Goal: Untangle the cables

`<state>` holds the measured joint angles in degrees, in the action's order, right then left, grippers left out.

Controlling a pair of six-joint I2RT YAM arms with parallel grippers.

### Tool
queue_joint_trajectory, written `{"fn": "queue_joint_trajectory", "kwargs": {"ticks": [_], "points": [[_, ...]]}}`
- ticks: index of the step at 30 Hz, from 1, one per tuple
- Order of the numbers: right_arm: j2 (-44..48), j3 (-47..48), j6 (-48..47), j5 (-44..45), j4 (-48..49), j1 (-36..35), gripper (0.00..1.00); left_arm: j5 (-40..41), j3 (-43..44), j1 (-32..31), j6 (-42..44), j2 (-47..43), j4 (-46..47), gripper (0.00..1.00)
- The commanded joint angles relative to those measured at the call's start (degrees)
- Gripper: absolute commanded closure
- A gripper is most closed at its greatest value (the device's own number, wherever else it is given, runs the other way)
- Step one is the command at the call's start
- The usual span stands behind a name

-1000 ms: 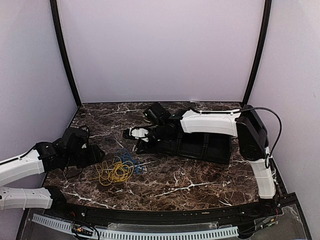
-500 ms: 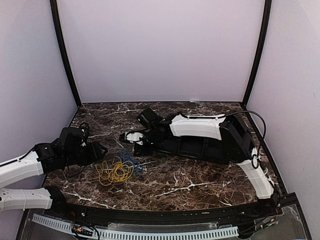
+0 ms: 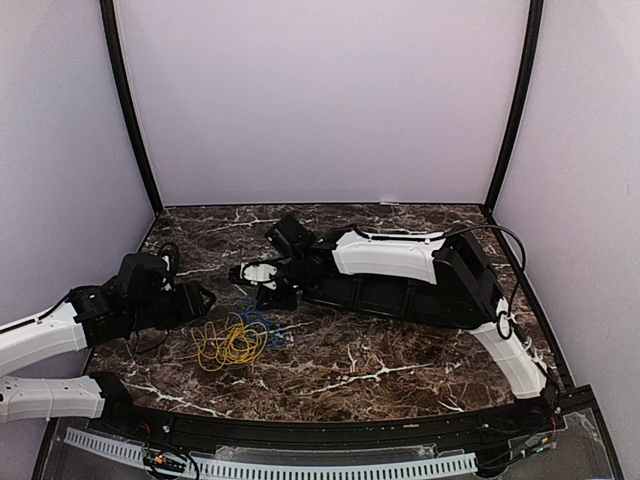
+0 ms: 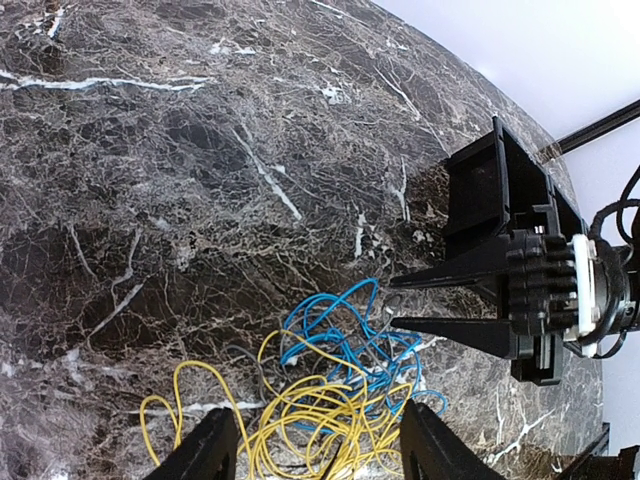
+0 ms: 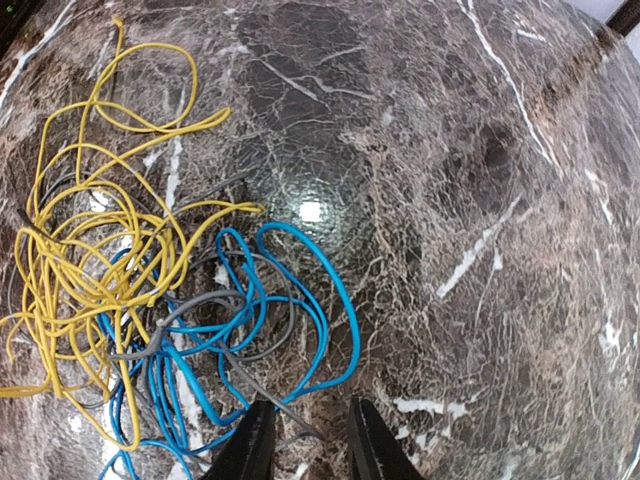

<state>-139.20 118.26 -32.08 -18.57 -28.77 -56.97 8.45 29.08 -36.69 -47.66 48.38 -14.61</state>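
cables [image 3: 235, 338]: one loose knot of yellow, blue and grey on the surface [image 3: 400, 365]. It lies between the two tools and neither holds it.
yellow cable [image 5: 60, 260]: the bulk of the heap. It sits directly under the left tool, and ahead and to the left of the right tool.
blue cable [image 5: 352, 318]: its loops interlace with the yellow. The outer loop lies just ahead of the right tool's tips.
grey cable [image 5: 200, 297]: thin, threaded through the blue loops. One strand runs back into the gap between the right tool's fingers; can't tell if it touches them.
right tool [image 5: 310, 405]: low over the surface at the blue/grey edge of the knot. Jaws part-way apart, nothing clamped.
left tool [image 4: 318, 415]: jaws spread wide and empty, hovering over the yellow side and facing the right tool across the heap.
black tray [image 3: 420, 298]: behind the right tool, under its arm, and apart from the cables.
step: pre-grasp, as I read it. Both tools are lined up on opposite sides and no colour is separated yet.
next move: probably the right tool pinches one strand only, grey or the outer blue loop. The left tool pins or takes the yellow, then the two pull apart slowly.
watch: the strands are thin and overlapped, so it's easy to grab two colours at once and tighten the knot.
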Motion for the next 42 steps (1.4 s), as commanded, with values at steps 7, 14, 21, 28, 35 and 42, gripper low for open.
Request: {"fn": "queue_joint_trajectory", "kwargs": {"ticks": [7, 14, 21, 28, 35, 42], "points": [[2.4, 0.2, 0.9, -3.3, -0.4, -0.4, 1.0, 2.5, -4.9, -0.3, 3.7, -3.2, 6.2, 0.41], [10.7, -3.4, 2.2, -5.0, -2.4, -0.8, 1.0, -1.6, -15.7, -4.3, 13.5, -8.3, 32.0, 0.38], [14.9, -4.8, 3.8, -6.4, -3.6, -1.3, 1.0, -4.5, -21.8, -5.5, 20.3, -8.0, 52.2, 0.28], [15.4, -2.6, 4.6, -6.6, -5.3, -2.1, 1.0, -6.3, -19.9, -6.0, 24.8, 4.7, 62.6, 0.33], [18.0, -3.4, 5.1, -8.7, -5.1, -2.5, 1.0, -7.1, -17.2, -6.0, 26.7, 20.8, 76.9, 0.4], [22.6, -2.1, 4.6, -12.7, -6.4, -2.5, 1.0, -4.1, -14.9, -6.0, 24.5, 37.2, 86.0, 0.6]]}}
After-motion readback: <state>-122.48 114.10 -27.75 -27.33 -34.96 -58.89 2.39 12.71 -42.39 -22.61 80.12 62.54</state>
